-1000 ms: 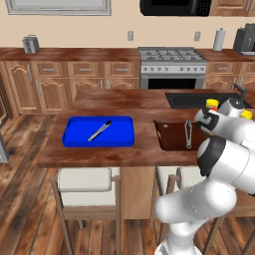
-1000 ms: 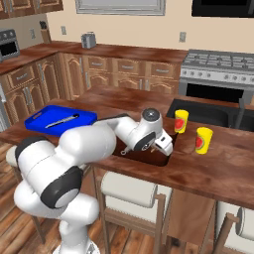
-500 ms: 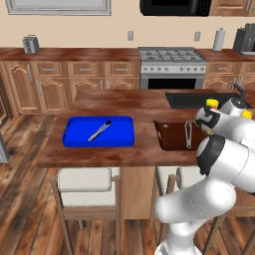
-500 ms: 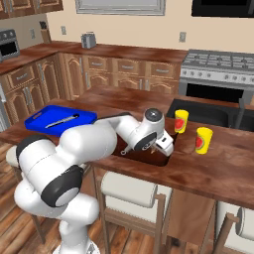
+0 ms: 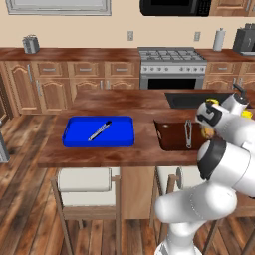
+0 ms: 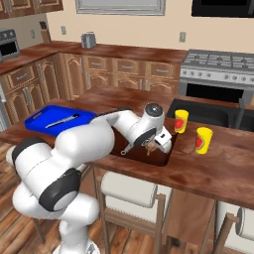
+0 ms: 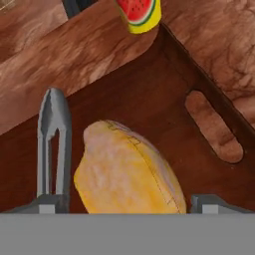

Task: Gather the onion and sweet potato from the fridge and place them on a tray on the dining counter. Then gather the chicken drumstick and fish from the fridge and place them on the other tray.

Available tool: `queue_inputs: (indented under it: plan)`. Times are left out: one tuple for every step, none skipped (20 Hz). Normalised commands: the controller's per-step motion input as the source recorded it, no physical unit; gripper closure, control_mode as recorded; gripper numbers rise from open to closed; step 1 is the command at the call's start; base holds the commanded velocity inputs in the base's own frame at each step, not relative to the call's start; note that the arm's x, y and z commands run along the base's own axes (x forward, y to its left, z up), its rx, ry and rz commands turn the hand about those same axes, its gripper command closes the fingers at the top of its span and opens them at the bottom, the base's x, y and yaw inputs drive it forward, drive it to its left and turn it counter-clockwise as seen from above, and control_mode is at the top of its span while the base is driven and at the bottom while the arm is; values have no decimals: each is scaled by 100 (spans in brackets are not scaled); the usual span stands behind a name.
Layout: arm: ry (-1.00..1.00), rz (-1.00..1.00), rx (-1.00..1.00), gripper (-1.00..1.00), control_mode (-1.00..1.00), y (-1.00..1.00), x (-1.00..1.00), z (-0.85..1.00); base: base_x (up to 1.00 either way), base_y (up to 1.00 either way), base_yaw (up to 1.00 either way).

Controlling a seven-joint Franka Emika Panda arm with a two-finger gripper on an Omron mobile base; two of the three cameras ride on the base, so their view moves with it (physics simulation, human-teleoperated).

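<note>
Claw [image 7: 124, 201]: fingers stand apart, clamped on nothing, one tip either side of a pale yellow-orange lump [image 7: 127, 172] lying on the floor of a dark brown wooden tray [image 7: 179, 104]. Grey tongs [image 7: 52, 144] lie in the same tray at 9 o'clock of the lump. A yellow watermelon-print cup [image 7: 139, 12] stands outside the tray at 12 o'clock. The blue tray [image 5: 98, 132], with a grey utensil [image 5: 99, 131] in it, sits on the desk [image 5: 119, 102] well apart, at 9 o'clock of the brown tray.

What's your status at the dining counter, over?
Gripper open, low over brown tray. Yellow-orange food lump lies on tray between the fingertips. Grey tongs close beside it.
</note>
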Motion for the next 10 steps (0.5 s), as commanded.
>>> queue_inputs:
  plan:
    - [0, 0, 0, -100, -100, 0, -13, 61, 0, 0, 0]
    - [0, 0, 0, -100, -100, 0, -19, 65, 0, 0, 0]
    - [0, 0, 0, -100, -100, 0, -29, 64, 0, 0, 0]
    - [0, 0, 0, -100, -100, 0, -36, 60, 0, 0, 0]
    - [0, 0, 0, -100, -100, 0, -46, 53, 0, 0, 0]
    - [1, 0, 0, -100, -100, 0, -54, 46, 0, 0, 0]
    - [2, 0, 0, -100, -100, 0, -66, 46, 0, 0, 0]
    - [2, 0, 0, -100, -100, 0, -84, 43, 0, 0, 0]
    - [6, 0, 0, -100, -100, 6, -88, 28, 0, 0, 0]
    - [7, 0, 0, -100, -100, 12, -91, 26, 0, 0, 0]
